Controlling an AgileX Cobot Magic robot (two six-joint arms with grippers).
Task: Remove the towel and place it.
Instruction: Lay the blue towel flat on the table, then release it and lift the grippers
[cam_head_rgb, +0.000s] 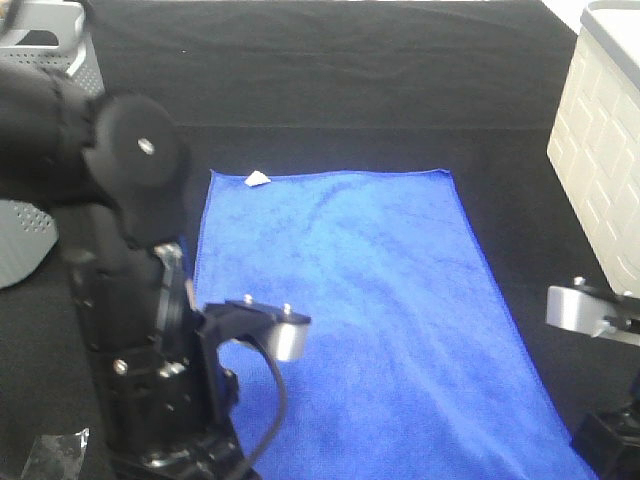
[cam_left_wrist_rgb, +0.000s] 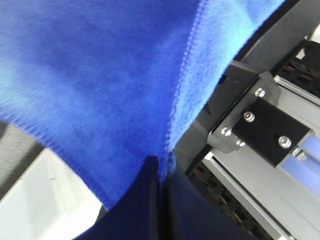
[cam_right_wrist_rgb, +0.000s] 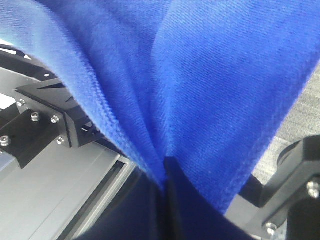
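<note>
A black table cloth (cam_head_rgb: 350, 80) covers the table. On it is 1 blue towel (cam_head_rgb: 370, 300), its far part lying flat, with 1 white tag (cam_head_rgb: 257, 179) at the far left corner. 1 grey basket (cam_head_rgb: 50, 40) stands far left and 1 cream box (cam_head_rgb: 600, 150) at the right. Both of the 2 grippers are closed. The left gripper (cam_left_wrist_rgb: 159, 172) pinches the towel's stitched edge, and the right gripper (cam_right_wrist_rgb: 165, 172) pinches a fold.

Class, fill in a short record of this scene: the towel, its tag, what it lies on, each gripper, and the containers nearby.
towel: blue, spread over the black cloth
tag: white, at the towel's far left corner
left gripper: fingers shut on the towel's stitched edge
right gripper: fingers shut on a fold of the towel
containers: white crate at right, grey basket at far left
</note>
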